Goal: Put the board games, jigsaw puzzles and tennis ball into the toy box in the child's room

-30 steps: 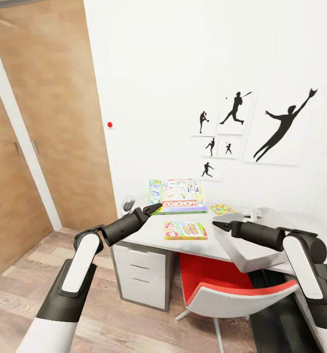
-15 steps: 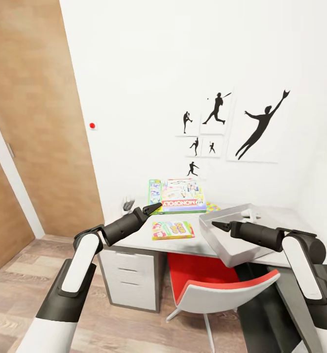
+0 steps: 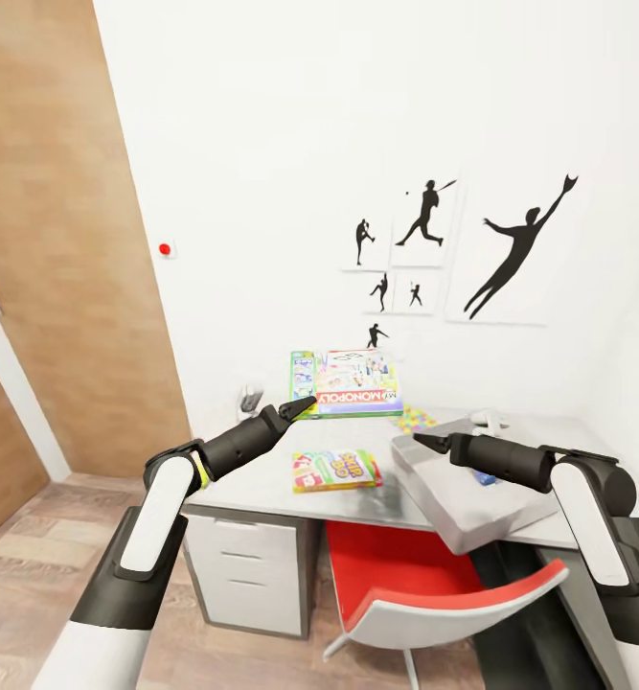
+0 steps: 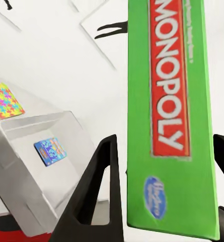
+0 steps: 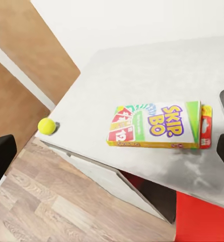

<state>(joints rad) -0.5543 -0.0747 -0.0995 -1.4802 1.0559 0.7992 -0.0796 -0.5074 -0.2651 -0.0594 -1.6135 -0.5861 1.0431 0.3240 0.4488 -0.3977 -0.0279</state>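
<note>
Left wrist view: Monopoly box (image 4: 171, 116) between left gripper (image 4: 164, 191) fingers.

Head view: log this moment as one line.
left end effector: shut on green-edged Monopoly box | right end effector: open | green-yellow-red Skip-Bo box: on grey table | small blue game: inside pale grey toy box

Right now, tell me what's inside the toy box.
In the left wrist view, the toy box holds one small blue multicolour board game lying flat on its floor. In the head view, the right arm covers part of the box's interior, so anything there stays hidden.
</note>
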